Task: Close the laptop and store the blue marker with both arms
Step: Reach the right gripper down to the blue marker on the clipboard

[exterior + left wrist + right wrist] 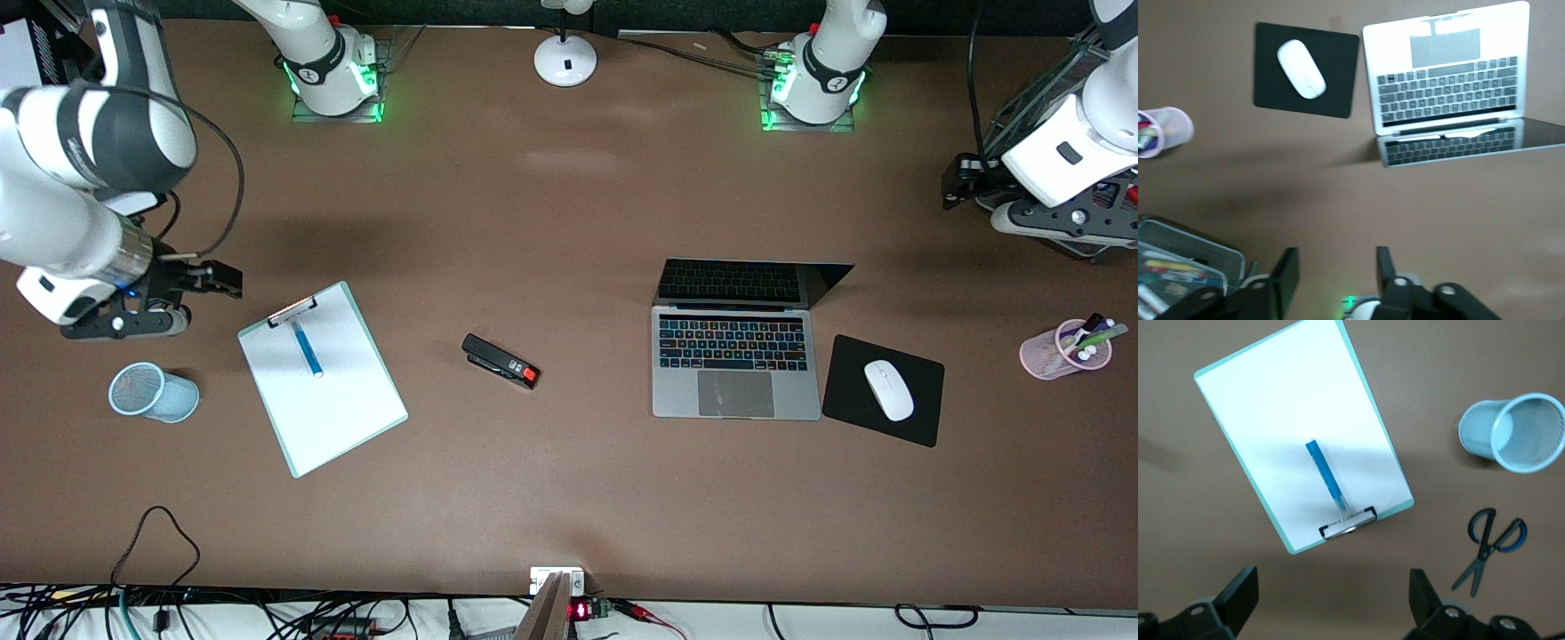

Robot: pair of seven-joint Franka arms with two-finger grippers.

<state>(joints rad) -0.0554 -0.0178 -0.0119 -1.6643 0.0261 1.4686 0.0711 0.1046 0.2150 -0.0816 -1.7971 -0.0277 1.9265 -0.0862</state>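
Marker [1324, 473] lies on the clipboard [342, 404], long axis toward its clip, nearest my right claw [1331, 600], wide open and empty. Laptop [734, 373] stands open near my left claw [1333, 275], open, empty.

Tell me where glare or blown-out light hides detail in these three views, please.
Left wrist view: the laptop deck is washed nearly white, its trackpad grey. Right wrist view: the clipboard sheet is blown out, yet the blue marker stays clear. Front view: only faint glare patches on the table.
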